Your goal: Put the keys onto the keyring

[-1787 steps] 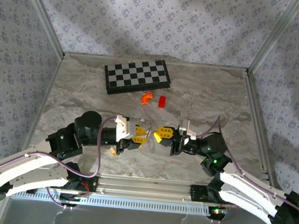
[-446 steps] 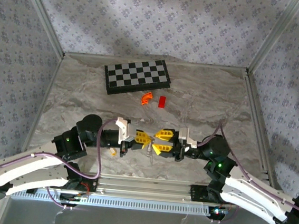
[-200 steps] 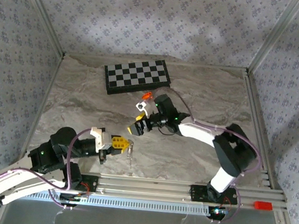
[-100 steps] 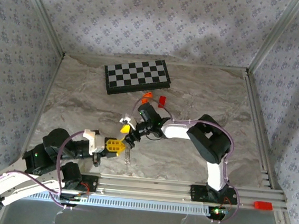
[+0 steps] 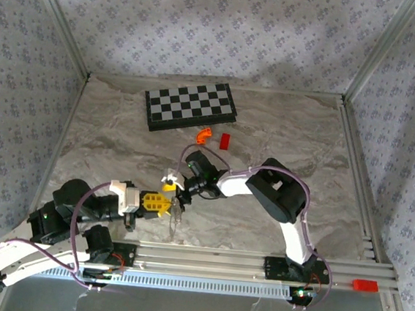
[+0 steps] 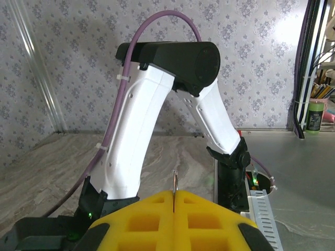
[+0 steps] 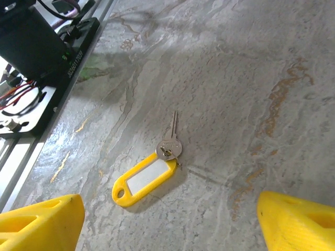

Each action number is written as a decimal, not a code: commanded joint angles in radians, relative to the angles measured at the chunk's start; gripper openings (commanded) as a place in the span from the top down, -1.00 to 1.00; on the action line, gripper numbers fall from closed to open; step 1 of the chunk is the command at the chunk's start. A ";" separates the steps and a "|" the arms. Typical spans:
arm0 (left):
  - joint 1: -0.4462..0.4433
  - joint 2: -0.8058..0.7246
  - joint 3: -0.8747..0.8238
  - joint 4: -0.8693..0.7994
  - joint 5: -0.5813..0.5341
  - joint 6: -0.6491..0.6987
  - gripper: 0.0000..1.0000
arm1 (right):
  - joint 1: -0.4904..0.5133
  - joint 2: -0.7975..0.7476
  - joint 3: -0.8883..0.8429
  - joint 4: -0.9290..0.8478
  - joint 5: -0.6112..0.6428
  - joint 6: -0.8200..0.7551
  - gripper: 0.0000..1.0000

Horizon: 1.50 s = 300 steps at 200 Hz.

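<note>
"Where is the key (image 7: 169, 142)?"
"Flat on the table (image 7: 246, 73), close to its near edge, with a yellow tag (image 7: 144, 180) at its head. My right gripper (image 7: 170, 201) hangs over it, jaws spread wide, grasping nothing."
"And your left?"
"My left gripper (image 6: 174, 197) is clenched on a thin silvery sliver, the keyring (image 6: 174, 180) I judge. I'd drop straight, pinch the key's head, leave the blade free"

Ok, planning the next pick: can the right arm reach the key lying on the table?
Probably yes: the right gripper hangs open right over the key, with nothing in between.
</note>
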<state>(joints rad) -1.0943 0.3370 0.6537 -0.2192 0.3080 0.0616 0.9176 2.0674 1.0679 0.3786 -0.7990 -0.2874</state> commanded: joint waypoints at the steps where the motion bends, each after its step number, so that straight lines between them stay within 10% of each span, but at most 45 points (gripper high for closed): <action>1: 0.001 -0.013 0.032 0.023 0.026 0.004 1.00 | 0.012 0.026 0.036 0.008 0.023 -0.054 -0.67; 156: 0.001 -0.027 0.024 0.023 0.021 0.010 1.00 | 0.049 0.115 0.116 -0.042 0.012 -0.079 0.18; 300: 0.001 -0.034 0.021 0.020 0.024 0.010 1.00 | 0.058 0.140 0.205 -0.170 -0.046 -0.130 0.57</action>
<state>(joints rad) -1.0943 0.3210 0.6537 -0.2234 0.3187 0.0620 0.9707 2.1780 1.2407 0.2573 -0.8124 -0.3912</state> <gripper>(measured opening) 0.043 0.230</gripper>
